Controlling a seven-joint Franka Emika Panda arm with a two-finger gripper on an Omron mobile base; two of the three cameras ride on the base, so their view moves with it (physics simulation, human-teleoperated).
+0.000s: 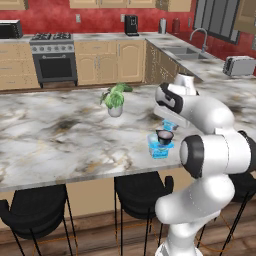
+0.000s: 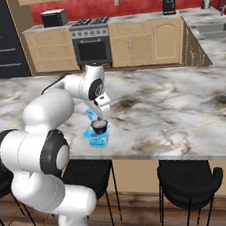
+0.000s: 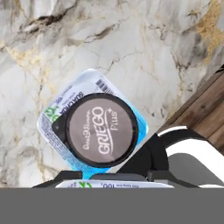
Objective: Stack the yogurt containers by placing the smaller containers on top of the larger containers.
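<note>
dark cup (image 3: 101, 129) sits on top of the blue tub (image 3: 54, 118), its brown lid reading "griego plus"; seen from above it covers most of the tub's printed lid, leaving corners showing. in the left base view the dark cup (image 1: 164, 135) stands upright on the tub (image 1: 160, 149), which rests on the marble island counter (image 1: 60, 135) close to its near edge. a second light-blue tub is at the gripper, half hidden by the arm.

gripper (image 2: 101, 117) hangs just behind the dark cup; forearm blocks the fingers in both base views. whether the claw is spread or closed on the second tub, cannot tell; no clear contact with the dark cup visible.

around: potted plant (image 1: 115, 100) in white pot, well apart toward the counter's middle. black bar stools (image 1: 141, 192) under the counter edge. toaster (image 1: 239, 65) on the side counter near the sink (image 1: 187, 53). stove (image 1: 52, 55) along the back wall.
</note>
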